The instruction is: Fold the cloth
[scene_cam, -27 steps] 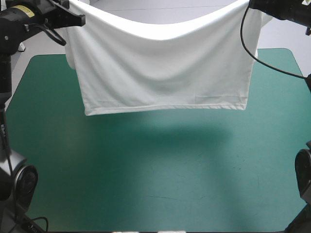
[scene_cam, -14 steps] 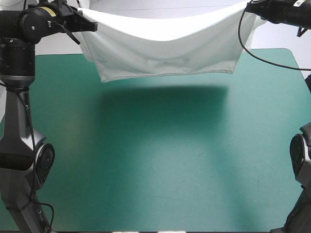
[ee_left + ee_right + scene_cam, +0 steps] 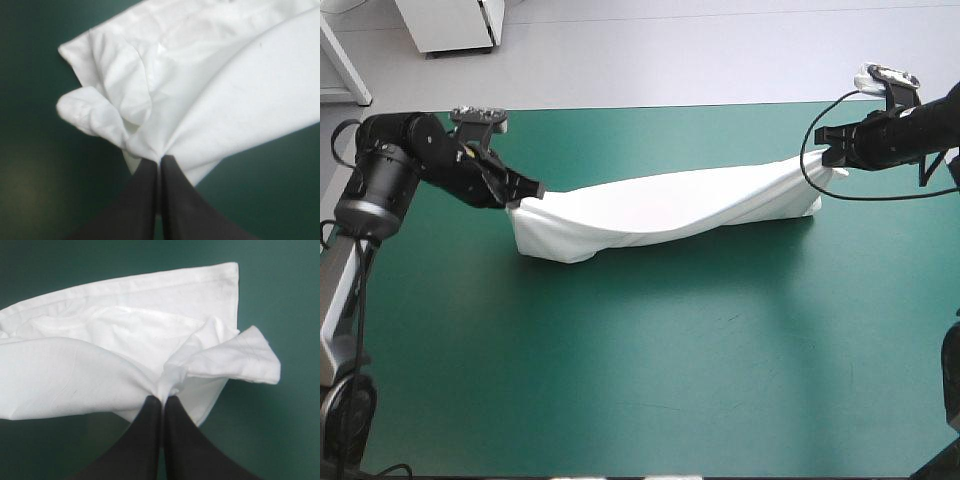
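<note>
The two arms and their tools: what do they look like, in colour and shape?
The left arm is black with thick round joints; its lower link looks pale grey. The right arm is black too, a thin black cable looping from its wrist. The left tool and right tool each have two narrow black fingers, straight with blunt tips.

The desk (image 3: 386, 293) carries a teal-green cover (image 3: 620, 340) that reaches well beyond the left hand (image 3: 525, 191) and the right hand (image 3: 828, 155) on every side. Its two far corners, one behind each hand, are rounded. Nearer the camera than both hands, the cover shows faint pale scuffs (image 3: 732, 318) and a few thin scratches (image 3: 645, 406). A soft shadow (image 3: 720, 240) darkens it along the near side of the line between the hands. In both wrist views the cover lies under and ahead of each hand.
</note>
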Available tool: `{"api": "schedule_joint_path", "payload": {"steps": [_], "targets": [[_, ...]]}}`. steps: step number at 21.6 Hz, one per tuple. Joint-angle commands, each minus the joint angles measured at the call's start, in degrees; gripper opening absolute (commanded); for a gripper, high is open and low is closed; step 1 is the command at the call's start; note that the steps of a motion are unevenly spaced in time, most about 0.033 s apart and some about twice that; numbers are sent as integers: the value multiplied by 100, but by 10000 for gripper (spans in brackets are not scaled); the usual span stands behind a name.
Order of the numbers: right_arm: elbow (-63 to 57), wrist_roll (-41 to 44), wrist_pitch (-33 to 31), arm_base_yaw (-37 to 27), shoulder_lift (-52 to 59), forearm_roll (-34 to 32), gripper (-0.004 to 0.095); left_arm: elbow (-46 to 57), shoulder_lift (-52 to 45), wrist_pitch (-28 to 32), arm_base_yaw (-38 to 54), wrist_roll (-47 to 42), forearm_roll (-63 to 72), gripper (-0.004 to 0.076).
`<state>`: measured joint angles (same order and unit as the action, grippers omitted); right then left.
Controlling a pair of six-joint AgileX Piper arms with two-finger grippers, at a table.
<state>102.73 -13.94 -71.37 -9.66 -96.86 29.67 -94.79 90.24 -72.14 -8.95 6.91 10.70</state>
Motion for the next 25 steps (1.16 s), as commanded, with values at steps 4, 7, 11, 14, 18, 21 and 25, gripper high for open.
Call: {"api": "schedule_joint_path", "payload": {"steps": [4,7,11,14,18,21,25], "targets": [[-1036,-117,168,-21,996,-123,-15,1220,-1132,-181,-10,-45,163,-9],[-1830,-158,168,203,1268,-434,-15,1670,-1262,-181,-10,-34,391,-9],[-3012,-118,168,707,1557,-1000,-15,2319,-1490,-181,-10,104,683,-9],[-3784,-92,168,824,1809,-1341,-15,3226,-1950,-181,-10,89,777,-9],[-4284,-8,215,824,2088,-1794,-15,4012,-2259,-181,-10,109,676,-9],[-4548,-8,215,832,2116,-1973,-15,4146,-2259,-181,-10,213,502,-9],[-4718,113,276,832,2116,-2169,-14,4351,-2259,-170,-10,219,343,-9]]}}
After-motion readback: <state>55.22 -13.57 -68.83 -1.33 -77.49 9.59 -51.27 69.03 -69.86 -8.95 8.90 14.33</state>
